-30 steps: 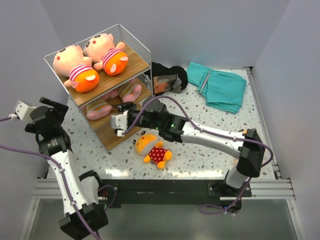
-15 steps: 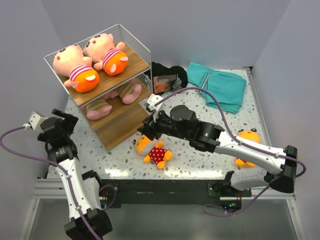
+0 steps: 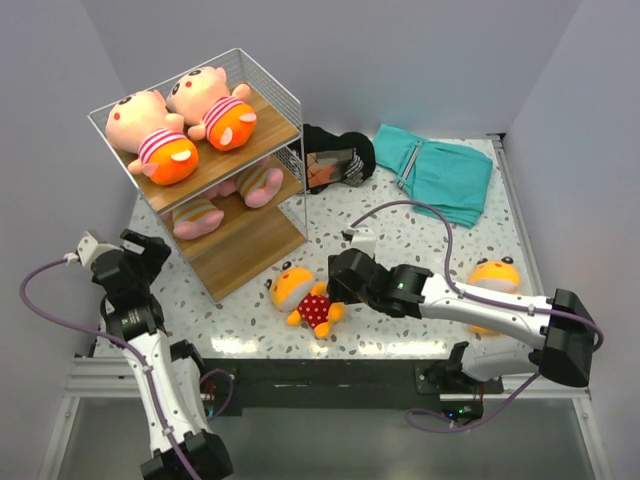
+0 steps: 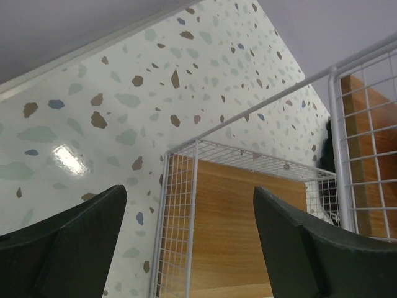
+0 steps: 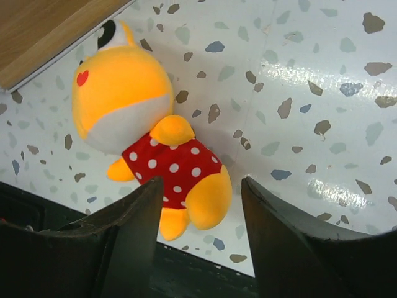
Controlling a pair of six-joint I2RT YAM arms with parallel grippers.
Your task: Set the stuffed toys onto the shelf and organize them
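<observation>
- Toys: 6 stuffed toys in the top view, 4 on the shelf (image 3: 275,128) and 2 on the counter (image 3: 400,235).
- Top tier: 2 pink-headed toys, left one (image 3: 140,125) and right one (image 3: 205,100), side by side and touching. Both have striped tops and orange shorts.
- Lower tier: 2 more pink ones (image 3: 195,218) (image 3: 258,182), partly hidden under the upper board.
- Counter: 1 polka-dot toy (image 3: 305,298) (image 5: 149,136) w/ orange-yellow head and red outfit, lying flat just in front of the lower board. 1 second orange toy (image 3: 495,275) sits near the right edge, partly behind the right arm.
- Right end effector (image 3: 335,285) (image 5: 200,186): partly open, nothing held. Wrist view shows the polka-dot toy's lower body between the 2 fingers; can't tell if they touch it.
- Left end effector (image 3: 140,255) (image 4: 186,205): spread wide, nothing held, near the shelf's left mesh side. Wrist view faces the white wire and wood board.
- Back of counter: 1 teal cloth (image 3: 445,170) and 1 black bundle (image 3: 335,155), close together.
</observation>
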